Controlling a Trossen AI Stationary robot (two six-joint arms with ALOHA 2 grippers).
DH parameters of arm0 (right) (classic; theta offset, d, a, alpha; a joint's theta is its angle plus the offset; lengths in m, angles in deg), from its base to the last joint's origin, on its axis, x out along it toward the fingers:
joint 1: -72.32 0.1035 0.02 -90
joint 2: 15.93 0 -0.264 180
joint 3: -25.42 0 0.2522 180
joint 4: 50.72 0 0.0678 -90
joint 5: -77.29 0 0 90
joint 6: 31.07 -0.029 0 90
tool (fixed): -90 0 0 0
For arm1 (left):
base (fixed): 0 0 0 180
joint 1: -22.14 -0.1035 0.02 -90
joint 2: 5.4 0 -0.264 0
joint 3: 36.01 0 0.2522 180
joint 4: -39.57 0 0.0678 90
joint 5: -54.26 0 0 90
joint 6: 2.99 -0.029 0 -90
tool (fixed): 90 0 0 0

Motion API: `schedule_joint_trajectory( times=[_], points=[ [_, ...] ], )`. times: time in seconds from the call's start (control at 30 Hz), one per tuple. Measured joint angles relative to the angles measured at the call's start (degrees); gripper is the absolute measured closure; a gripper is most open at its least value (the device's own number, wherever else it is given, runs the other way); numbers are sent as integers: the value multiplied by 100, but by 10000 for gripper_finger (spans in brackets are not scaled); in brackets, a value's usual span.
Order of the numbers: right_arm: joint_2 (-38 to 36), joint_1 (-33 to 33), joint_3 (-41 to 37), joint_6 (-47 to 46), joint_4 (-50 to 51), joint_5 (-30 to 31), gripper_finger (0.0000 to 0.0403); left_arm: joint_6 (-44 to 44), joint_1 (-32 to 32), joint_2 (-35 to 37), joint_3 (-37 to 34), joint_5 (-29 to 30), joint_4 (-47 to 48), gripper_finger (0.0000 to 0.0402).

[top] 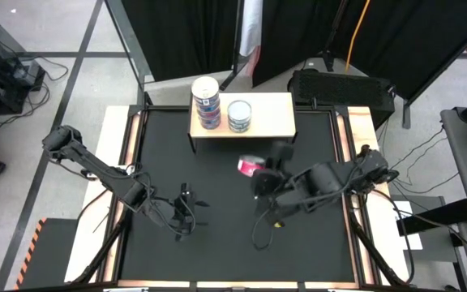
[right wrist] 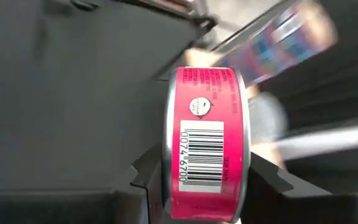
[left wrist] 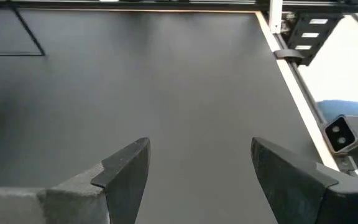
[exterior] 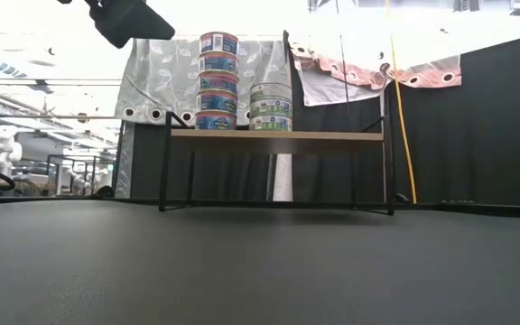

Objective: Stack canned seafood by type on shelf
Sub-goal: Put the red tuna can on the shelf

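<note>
Right jaws (right wrist: 205, 180) clamped on red tin (right wrist: 205, 143), near shelf (top: 270, 118)

Wide-apart jaws over bare black mat (left wrist: 166, 81)

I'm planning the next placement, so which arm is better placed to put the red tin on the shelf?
The right. Its gripper already holds the red tin just before the shelf; the left gripper is open, empty and farther from it.

A black mat (top: 233, 243) covers the table, with black curtains (top: 185, 32) and a patterned cloth (exterior: 152, 72) behind.
</note>
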Motion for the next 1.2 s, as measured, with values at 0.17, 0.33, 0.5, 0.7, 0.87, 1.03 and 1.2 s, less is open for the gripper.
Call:
schedule_joint_trajectory(
  times=[0.17,0.33,0.5,0.7,0.87,1.03,1.2],
  points=[
    [-195,-218,0,1799,64,943,261,-115,-13,257,2,262,148,121],
    [-218,-631,0,2741,65,1497,259,-278,-33,555,2,555,133,121],
    [-236,-1241,-148,2782,65,1314,258,-555,-54,757,2,922,140,121],
    [-278,-2047,-922,2667,55,1259,257,-743,-145,864,2,1027,142,121],
    [-412,-2596,-2088,2189,60,1147,257,-797,-202,889,2,1026,157,121],
    [-874,-2903,-3585,2021,-608,1163,257,-1019,-216,889,2,1025,159,121],
    [-1401,-3083,-4932,2785,-2378,1163,257,-1125,-216,900,1,1026,149,121]
  ],
)
